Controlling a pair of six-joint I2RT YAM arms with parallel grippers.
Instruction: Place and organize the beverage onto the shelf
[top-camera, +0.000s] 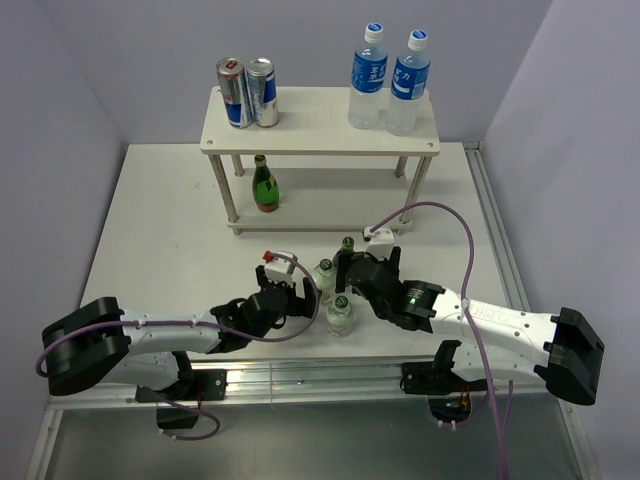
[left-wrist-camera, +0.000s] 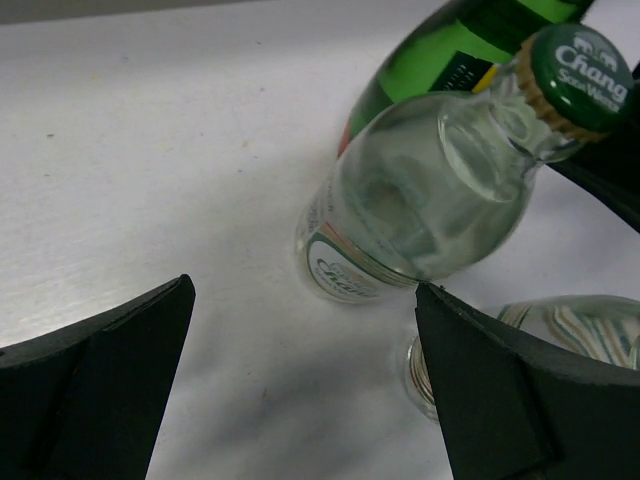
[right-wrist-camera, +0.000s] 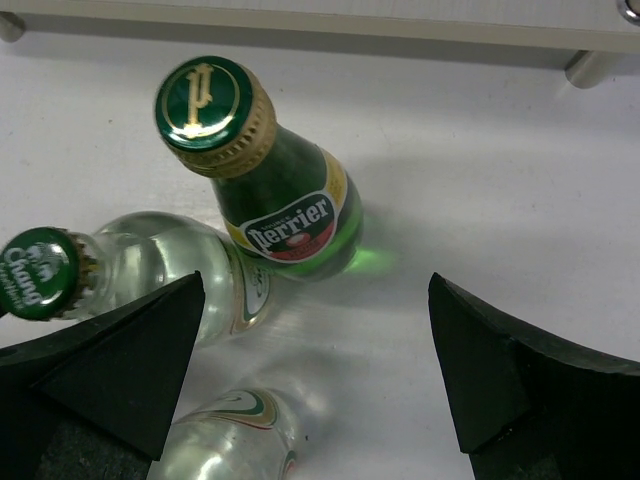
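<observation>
My left gripper (left-wrist-camera: 305, 290) has its fingers apart, the clear Chang bottle (left-wrist-camera: 420, 190) just ahead between them. My right gripper (right-wrist-camera: 316, 278) is spread too, the green Perrier bottle (right-wrist-camera: 290, 205) ahead, the shelf (right-wrist-camera: 300, 20) beyond it.

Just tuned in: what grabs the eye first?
The open left gripper and open right gripper flank a green glass Perrier bottle and two clear glass Chang bottles mid-table. Behind, the cream-white two-tier shelf holds two cans and two blue-labelled water bottles on top, a green bottle below.
</observation>
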